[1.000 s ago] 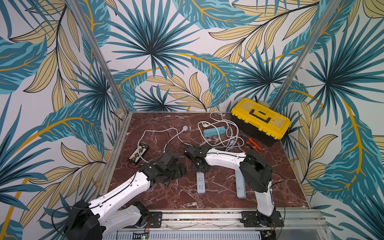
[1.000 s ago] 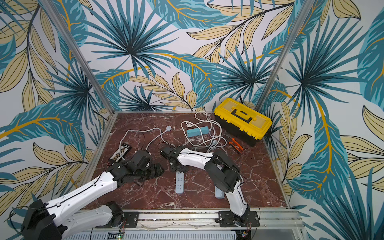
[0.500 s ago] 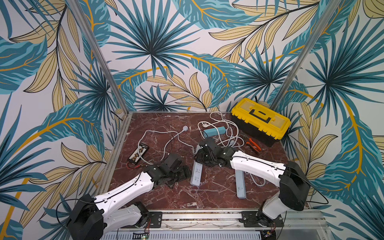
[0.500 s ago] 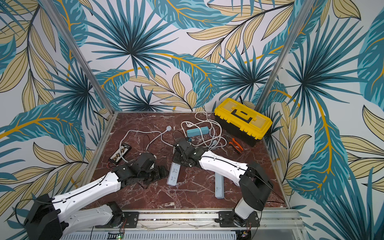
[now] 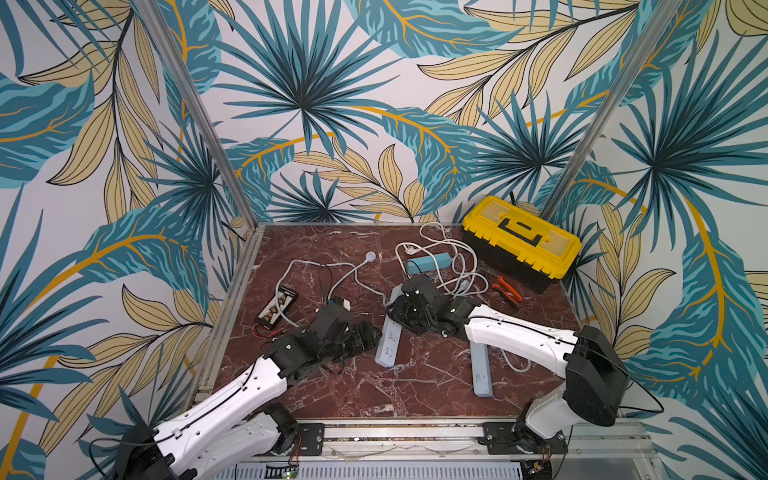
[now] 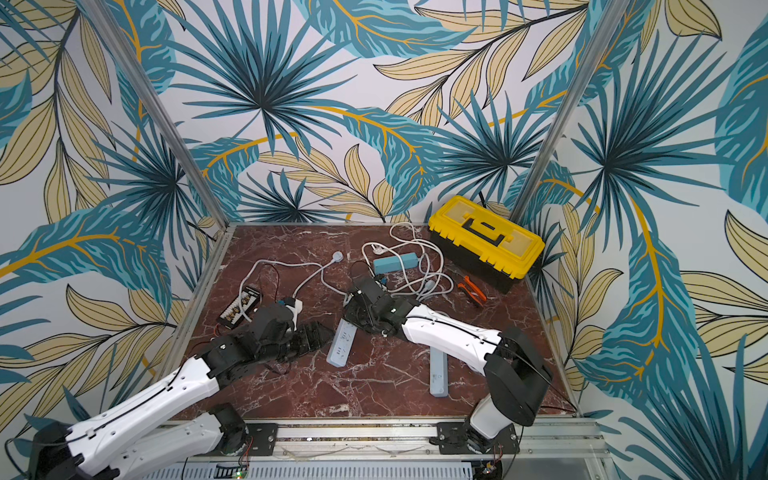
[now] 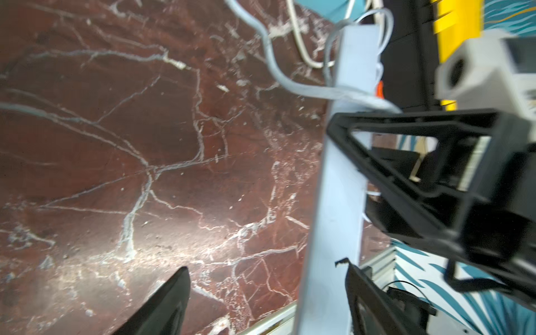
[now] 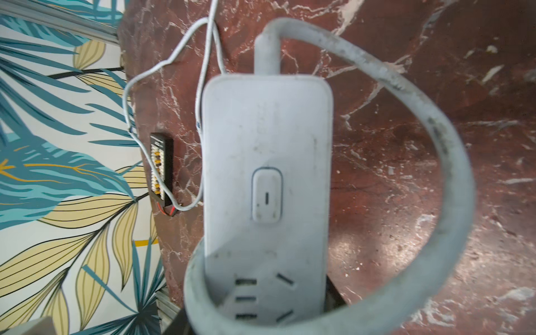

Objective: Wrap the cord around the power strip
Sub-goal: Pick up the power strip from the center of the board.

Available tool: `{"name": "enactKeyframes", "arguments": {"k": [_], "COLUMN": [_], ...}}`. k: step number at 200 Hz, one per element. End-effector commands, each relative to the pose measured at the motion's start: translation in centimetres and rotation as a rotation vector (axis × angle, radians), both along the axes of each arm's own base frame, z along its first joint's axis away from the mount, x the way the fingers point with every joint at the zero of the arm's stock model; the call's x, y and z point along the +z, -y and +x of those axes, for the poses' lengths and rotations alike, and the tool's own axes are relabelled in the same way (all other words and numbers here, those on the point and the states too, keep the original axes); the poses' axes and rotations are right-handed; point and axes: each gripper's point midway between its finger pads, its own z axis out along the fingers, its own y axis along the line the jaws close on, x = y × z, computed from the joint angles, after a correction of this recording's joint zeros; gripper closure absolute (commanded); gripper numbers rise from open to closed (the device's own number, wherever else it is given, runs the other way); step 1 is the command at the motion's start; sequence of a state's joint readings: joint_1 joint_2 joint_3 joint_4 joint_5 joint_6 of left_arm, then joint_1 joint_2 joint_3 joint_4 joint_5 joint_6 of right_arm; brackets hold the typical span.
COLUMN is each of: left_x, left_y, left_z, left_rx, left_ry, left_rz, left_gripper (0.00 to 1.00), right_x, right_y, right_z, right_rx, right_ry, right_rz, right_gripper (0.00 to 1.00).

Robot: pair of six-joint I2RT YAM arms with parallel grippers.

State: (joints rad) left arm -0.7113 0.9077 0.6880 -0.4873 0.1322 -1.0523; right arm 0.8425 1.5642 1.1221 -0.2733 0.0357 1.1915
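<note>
Left arm (image 5: 232, 395) jaws apart; right arm (image 5: 519, 338) jaws clamped.

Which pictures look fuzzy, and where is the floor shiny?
Left wrist view: the power strip looks smeared, and glare whitens the marble table. Right wrist view: the cord loop and the strip's near end are soft. Both top views: sharp and evenly lit.

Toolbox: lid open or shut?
Shut. The toolbox lid lies flat on its black base in both top views, with the handle folded down.
</note>
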Motion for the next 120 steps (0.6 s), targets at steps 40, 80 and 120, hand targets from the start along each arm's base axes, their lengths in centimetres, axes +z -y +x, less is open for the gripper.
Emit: {"name": "enactKeyframes", "arguments": {"k": [40,80,120], "left_x": [-0.7,0.3,0.1], "left_y": [6.8,6.7,6.0], "left_z": [-0.6,0.0,-0.1], "left_rx": [-0.234,-0.225,-0.211], "left_ry": [-0.043,0.005,0.015], "left_rz": [-0.004,0.003,0.017], "left_gripper": [0.26,0.59,0.83], "right_x": [3.5,4.5,5.3], "right_y": [-0.8,-0.6,-0.9], "right_z": [0.9,1.0,1.3], "right_rx": [-0.047,-0.053,-0.03], "right_ry": [0.069,0.094,0.13], "right_rz": [0.115,0.122,0.134], "right_gripper": [0.75,0.75,0.68]}}
